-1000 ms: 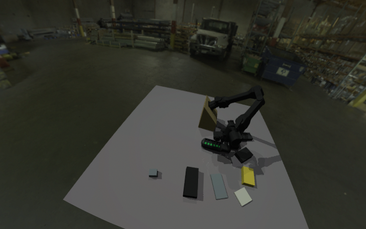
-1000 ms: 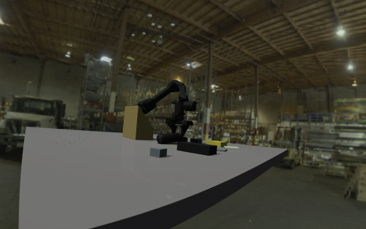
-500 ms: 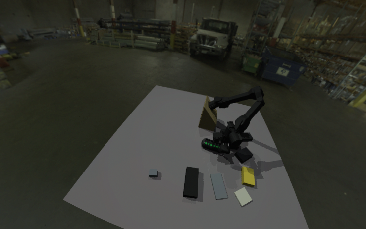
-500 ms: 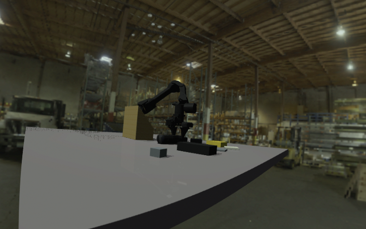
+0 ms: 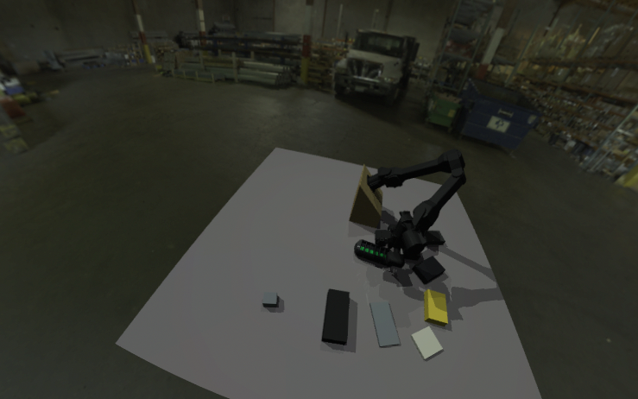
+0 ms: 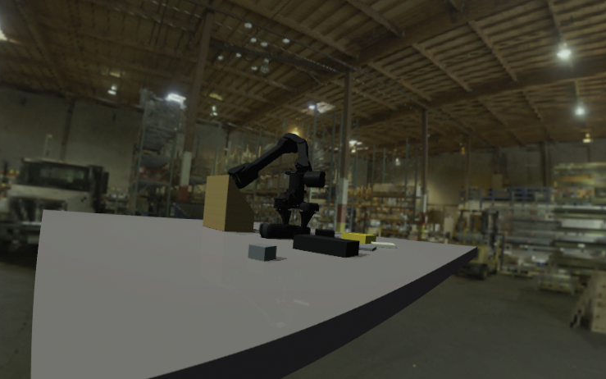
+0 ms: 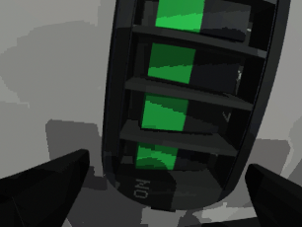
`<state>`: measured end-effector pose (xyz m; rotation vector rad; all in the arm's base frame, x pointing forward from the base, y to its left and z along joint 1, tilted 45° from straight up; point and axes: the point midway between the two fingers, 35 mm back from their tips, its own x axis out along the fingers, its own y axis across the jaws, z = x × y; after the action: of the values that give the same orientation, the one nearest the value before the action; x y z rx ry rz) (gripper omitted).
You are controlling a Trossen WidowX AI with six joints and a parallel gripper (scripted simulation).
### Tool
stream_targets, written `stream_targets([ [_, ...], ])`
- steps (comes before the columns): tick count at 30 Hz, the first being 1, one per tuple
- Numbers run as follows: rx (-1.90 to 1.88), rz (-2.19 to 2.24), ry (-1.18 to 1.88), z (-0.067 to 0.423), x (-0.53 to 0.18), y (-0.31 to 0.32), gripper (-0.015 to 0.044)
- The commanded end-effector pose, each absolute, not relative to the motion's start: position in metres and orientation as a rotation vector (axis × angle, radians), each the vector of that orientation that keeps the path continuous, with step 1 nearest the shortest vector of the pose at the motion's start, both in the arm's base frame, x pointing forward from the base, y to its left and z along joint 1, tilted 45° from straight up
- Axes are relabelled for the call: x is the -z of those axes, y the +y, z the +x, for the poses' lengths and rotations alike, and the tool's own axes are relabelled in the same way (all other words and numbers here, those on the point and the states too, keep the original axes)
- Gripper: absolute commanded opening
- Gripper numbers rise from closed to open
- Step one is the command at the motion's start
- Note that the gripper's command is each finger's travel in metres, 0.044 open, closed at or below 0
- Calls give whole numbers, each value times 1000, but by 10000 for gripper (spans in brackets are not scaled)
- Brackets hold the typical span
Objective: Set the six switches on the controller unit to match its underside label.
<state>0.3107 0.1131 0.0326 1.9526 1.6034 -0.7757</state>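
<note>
Because the controller unit (image 7: 197, 88) lies switches-up on the bench (image 5: 242, 237) beside the tan wedge (image 5: 364, 203), the gripper (image 7: 167, 225) hangs over its end, fingers spread wide and holding nothing, seemingly to straddle it.

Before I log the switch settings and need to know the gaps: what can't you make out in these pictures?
- Label under the controller: hidden in every view, since the unit sits on its base.
- Sixth switch: cut off by the wrist view's top edge.
- Switch numbers: blurred in the wrist view, too small from the top.
- Which end of each switch is pressed down: unclear.
</note>
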Motion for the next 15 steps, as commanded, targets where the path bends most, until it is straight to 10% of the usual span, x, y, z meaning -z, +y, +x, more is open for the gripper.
stream_targets([
  [1,775,1951,1603,310,-32,111,440],
  [15,775,1953,1605,296,-19,44,440],
])
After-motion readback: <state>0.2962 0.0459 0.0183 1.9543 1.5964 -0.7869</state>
